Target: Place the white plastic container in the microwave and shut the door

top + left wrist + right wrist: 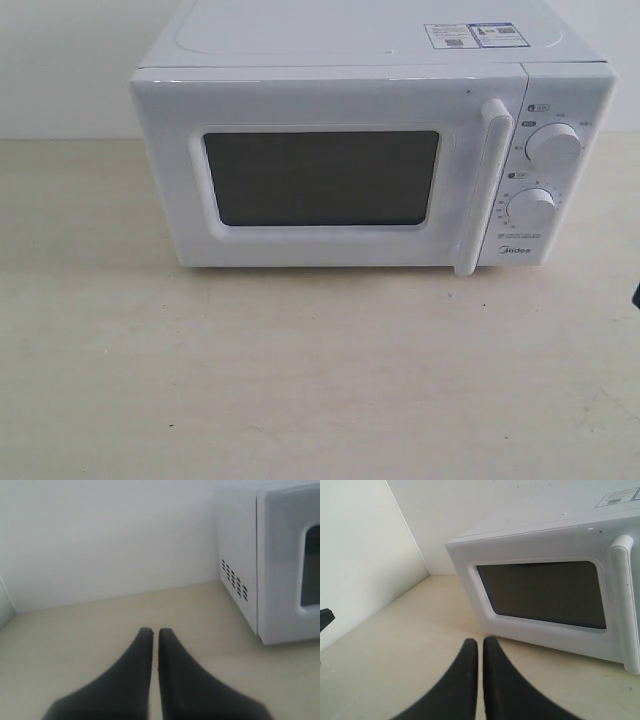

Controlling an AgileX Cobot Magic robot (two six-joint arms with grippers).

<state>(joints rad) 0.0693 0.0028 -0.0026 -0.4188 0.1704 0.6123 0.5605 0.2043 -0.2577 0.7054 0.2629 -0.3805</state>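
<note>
The microwave (350,40) sits on the pale desk (300,380), close to the white wall (60,60). In the exterior view its long side runs left to right and its front faces the camera. The door (320,100) is shut flush against the body. It is white with a dark, rounded rectangular window (320,178) and an upright white bar handle (480,190) at its right edge. Right of the handle are two round white knobs, one (553,145) above the other (530,210). A sticker (475,36) lies on the top near the right front, and rows of vent slots (234,580) show on one side wall.

The left gripper (151,632) hangs over bare desk beside that vented side, its black fingers pressed nearly together, with only a thin slit between them. It holds nothing and touches nothing. The right gripper (480,642) hangs in front of the door, apart from it. Its fingers are also drawn together and empty.
</note>
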